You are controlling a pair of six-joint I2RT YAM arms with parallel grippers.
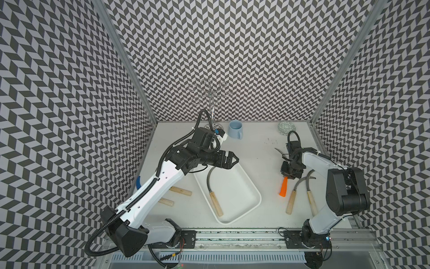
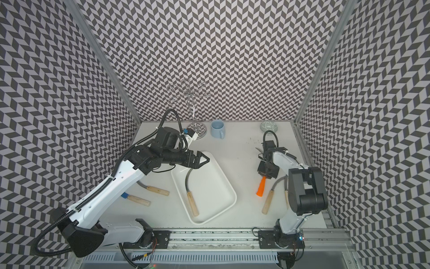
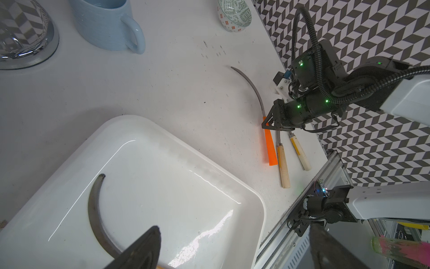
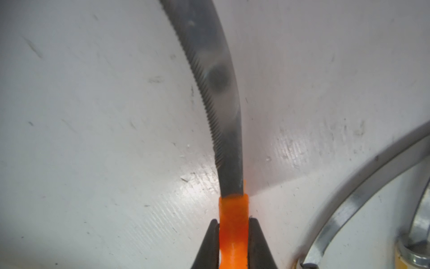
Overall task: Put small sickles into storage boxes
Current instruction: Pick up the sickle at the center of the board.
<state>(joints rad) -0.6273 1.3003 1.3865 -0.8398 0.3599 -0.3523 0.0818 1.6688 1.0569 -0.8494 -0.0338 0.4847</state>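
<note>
The right gripper (image 4: 233,224) is clamped narrow on the orange-handled sickle (image 4: 233,209). It grips the handle just behind the point where the serrated grey blade enters. Whether this sickle is clear of the table (image 1: 256,149) cannot be told. Just beside it, toward the right arm's base, lies a right-hand pair of wooden-handled sickles (image 1: 290,203), their curved blades crossing near the gripper.

The left gripper (image 1: 232,159) has its jaws spread wide with nothing between them, and it hangs over the far corner of the white tray (image 1: 252,186). The tray lies at an angle in the middle of the table. One tray sickle (image 1: 216,203) lies flat inside it, its wooden handle toward the front and its blade toward the left gripper. A left-hand pair of wooden-handled sickles (image 1: 180,191) lies on the table beside the tray, partly hidden under the left arm.

The table is white and matt, scuffed and dotted with dark specks (image 1: 270,141). Along its back edge stand a chrome wire stand (image 1: 210,97), a light blue mug (image 1: 235,129) and a green-patterned bowl (image 1: 286,128). Walls (image 1: 232,58) with a grey-and-white chevron pattern enclose three sides, joined by aluminium corner posts. A metal rail (image 1: 232,235) along the front carries both arm bases.
</note>
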